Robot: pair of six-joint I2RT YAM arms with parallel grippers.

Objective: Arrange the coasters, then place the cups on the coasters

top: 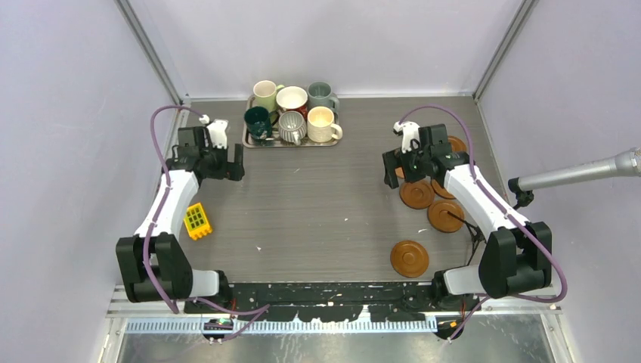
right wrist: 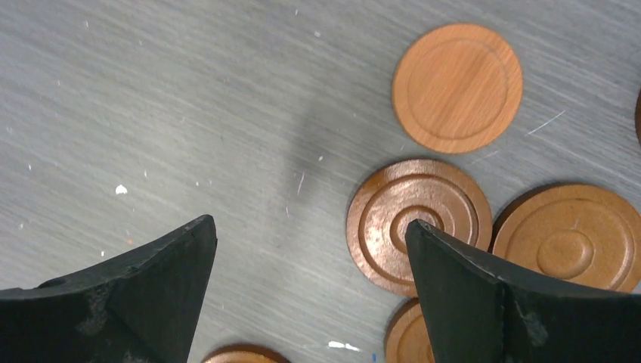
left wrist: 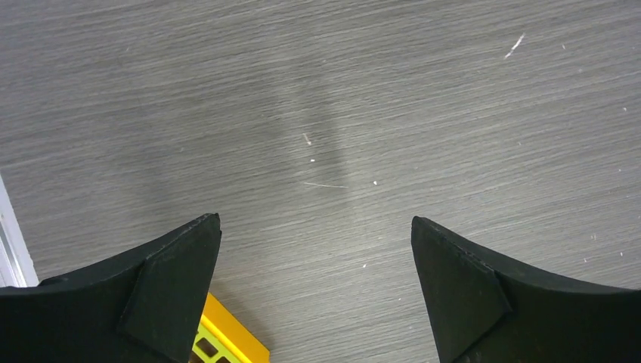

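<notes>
**Both grippers wide open; cups on the tray, coasters loose at right**

The six cups (top: 292, 126) stand packed in two rows on a metal tray (top: 287, 145) at the far middle of the table (top: 317, 204), with no coaster under them. The coasters (top: 416, 194) lie flat on the right side, most of them bunched under the right arm. A lone coaster (top: 409, 259) sits apart, closer to the near edge.

The left gripper (top: 230, 162) hangs over bare table on the left with its jaws spread and nothing between them. A yellow block (top: 198, 220) lies nearer than it.

The right gripper (right wrist: 310, 227) is likewise open and empty. Its right finger (right wrist: 461, 295) covers part of a ringed coaster (right wrist: 401, 212), and a plain lighter coaster (right wrist: 457, 87) lies just beyond.
</notes>
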